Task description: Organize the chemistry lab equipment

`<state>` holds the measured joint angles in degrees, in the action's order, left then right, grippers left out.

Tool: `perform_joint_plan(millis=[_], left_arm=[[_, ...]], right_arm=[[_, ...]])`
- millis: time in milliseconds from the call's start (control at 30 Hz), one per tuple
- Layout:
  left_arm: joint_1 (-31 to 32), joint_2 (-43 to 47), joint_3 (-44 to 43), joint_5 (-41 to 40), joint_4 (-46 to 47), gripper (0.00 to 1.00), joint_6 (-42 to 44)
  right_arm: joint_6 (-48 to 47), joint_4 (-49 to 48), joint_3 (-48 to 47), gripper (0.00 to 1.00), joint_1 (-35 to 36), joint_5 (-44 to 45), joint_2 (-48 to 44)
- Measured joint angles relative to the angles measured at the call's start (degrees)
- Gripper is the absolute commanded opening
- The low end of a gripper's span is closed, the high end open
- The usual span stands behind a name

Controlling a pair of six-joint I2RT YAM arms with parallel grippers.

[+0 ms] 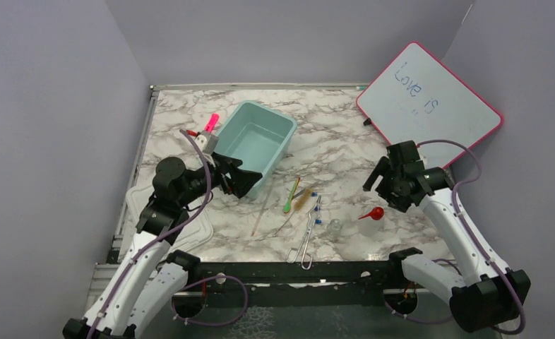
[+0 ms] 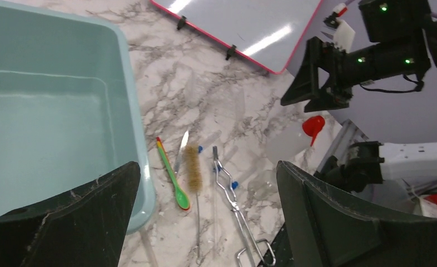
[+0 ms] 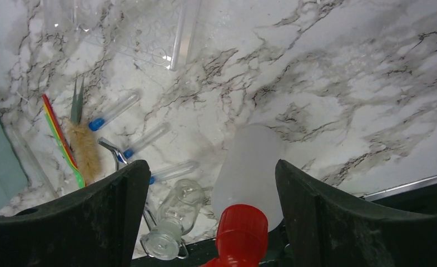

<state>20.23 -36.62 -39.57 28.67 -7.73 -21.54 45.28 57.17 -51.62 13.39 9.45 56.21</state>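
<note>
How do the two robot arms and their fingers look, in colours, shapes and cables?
Both the left arm and the right arm have white link shells with black joints and bases. A lilac-grey cable loops outside each arm. The fingers are broad, wedge-shaped, matte black and scuffed. Small green lights glow on the right wrist.

overhead view, close wrist views sharing brush (image 2: pixel 192 167)

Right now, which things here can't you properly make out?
- Whiteboard, top view: marks under "Love is" too small to read.
- Metal tongs, left wrist view: handle loops run off the bottom edge.
- Red-topped bottle, right wrist view: its top cut by the bottom edge.
- Teal bin, left wrist view: near corner hidden behind a finger of the left tool.
</note>
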Motion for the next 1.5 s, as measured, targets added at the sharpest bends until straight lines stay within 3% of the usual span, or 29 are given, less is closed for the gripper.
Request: perform_joint_plan(millis=[200, 367, 567, 733, 1067, 1500], left_arm=[[6.38, -8.07, 0.68, 3.45, 8.33, 0.95, -5.49], [17.55, -16.83, -1.88, 1.18, 13.14, 0.99, -6.62], [32.85, -31.61, -8.83, -5.42, 19.58, 0.99, -3.69], [40.72, -46.62, -16.90, -8.79, 21.88, 0.98, 3.02], [43.60, -68.54, -31.87, -8.37, 22.97, 0.97, 12.07], [48.11, -77.11, -37.46, -7.48, 22.75, 0.80, 14.78]], right_arm=[[0.15, -2.12, -1.79, 0.88, -0.02, 0.13, 6.03], [-2.54, -7.58, -6.05, 0.88, -1.07, 0.00, 11.41], [-5.44, -14.60, -9.31, 0.88, -4.22, -4.02, 15.06], [-6.29, -18.71, -10.40, 0.88, -9.33, -12.87, 16.52], [-5.90, -21.14, -10.40, 0.88, -13.70, -25.27, 16.00], [-6.36, -21.11, -9.92, 0.88, -14.97, -26.84, 12.83]])
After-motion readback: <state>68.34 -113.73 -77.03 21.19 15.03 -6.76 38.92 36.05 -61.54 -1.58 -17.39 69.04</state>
